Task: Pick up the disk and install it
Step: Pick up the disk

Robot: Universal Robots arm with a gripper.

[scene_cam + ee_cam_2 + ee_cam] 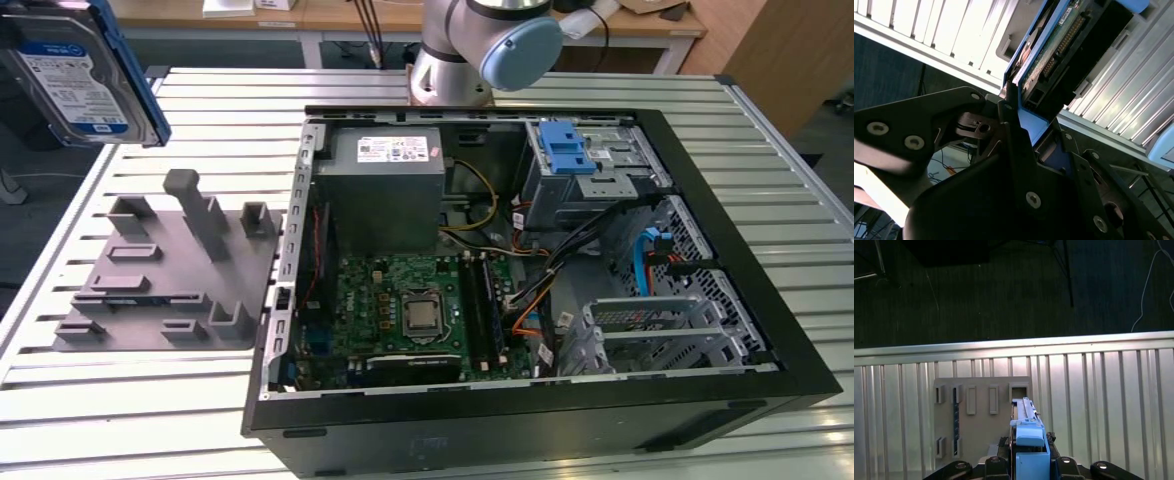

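Note:
The disk (pixel 78 70), a silver hard drive with a white-and-blue label and a blue carrier frame, hangs high at the exterior view's upper left, above the table's corner. In the second wrist view my gripper (pixel 1026 117) is shut on the disk (pixel 1054 47), its black fingers (pixel 1009 112) pressing on the blue frame. In the first wrist view the disk (pixel 1026 440) stands edge-on between the gripper (pixel 1029 467) pads, above the grey fixture plate (pixel 979 415).
An open computer case (pixel 747 290) lies on the slatted metal table (pixel 147 400), with a grey power supply (pixel 384 190), a motherboard (pixel 414 310) and a drive cage with a blue latch (pixel 567 150). The grey fixture plate (pixel 160 270) lies to the case's left in the exterior view. The arm's base (pixel 481 50) stands behind the case.

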